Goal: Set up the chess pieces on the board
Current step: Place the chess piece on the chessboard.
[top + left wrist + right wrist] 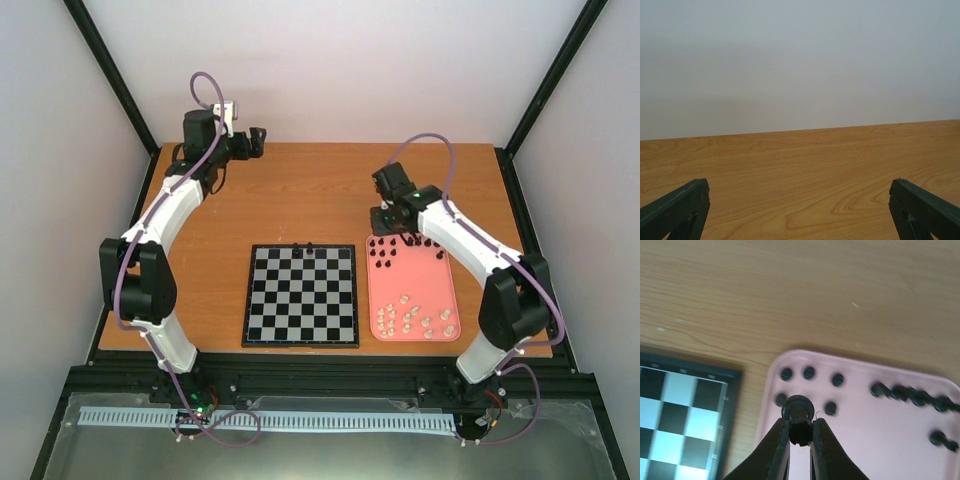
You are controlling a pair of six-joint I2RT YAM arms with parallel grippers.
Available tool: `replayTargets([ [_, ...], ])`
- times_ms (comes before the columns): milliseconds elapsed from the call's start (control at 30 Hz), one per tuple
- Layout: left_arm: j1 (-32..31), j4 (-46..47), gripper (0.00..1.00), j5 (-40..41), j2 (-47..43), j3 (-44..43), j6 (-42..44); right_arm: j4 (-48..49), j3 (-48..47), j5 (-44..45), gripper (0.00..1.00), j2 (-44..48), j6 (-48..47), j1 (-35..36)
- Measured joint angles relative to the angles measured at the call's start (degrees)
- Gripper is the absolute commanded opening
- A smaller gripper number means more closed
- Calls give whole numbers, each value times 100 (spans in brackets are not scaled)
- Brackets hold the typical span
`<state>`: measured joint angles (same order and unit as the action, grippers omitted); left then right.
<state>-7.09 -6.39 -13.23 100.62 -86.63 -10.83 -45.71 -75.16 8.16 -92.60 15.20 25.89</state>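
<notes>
Pale walls and a black frame close the wooden surface [300,190] on three sides. At its middle lies the board [300,295], and just beside it, at 3 o'clock, the pink tray [430,282].

By my judgement the task is only at its start. Two black pieces [308,246] stand close together on the 12 o'clock row of the board, and all other squares are free. Most of the black set sits at the 12 o'clock end of the tray. The white pieces [415,322] lie in a loose group at its 6 o'clock end, none of them on the board.

The right hand [800,432] is over the tray corner nearest the board. Its jaws are closed narrow on one black piece [798,412], seen from the top. This piece is already off the tray floor. The left hand [800,215] is at 11 o'clock from the board, near the far edge, spread wide with nothing between.

The way from tray to board is short, toward 9 o'clock, but it crosses the tray rim and the board border. Other pieces stand below the held one, so a high path seems safer than a low one. Beyond the board at 12 o'clock there is much bare surface.
</notes>
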Motion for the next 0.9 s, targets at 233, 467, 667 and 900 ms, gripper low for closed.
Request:
replayTargets([
  [233, 0, 87, 100, 229, -306, 146, -120, -20, -1073, -203, 13, -953, -101, 680],
  [467, 0, 177, 100, 846, -868, 175, -221, -101, -2288, -525, 13, -2050, -245, 1276],
  [667, 0, 271, 100, 1290, -1432, 249, -236, -280, -3556, -935, 13, -2907, -448, 1657],
  [900, 0, 385, 100, 1604, -1880, 553, -227, -772, -5484, -1456, 13, -4194, -743, 2090],
])
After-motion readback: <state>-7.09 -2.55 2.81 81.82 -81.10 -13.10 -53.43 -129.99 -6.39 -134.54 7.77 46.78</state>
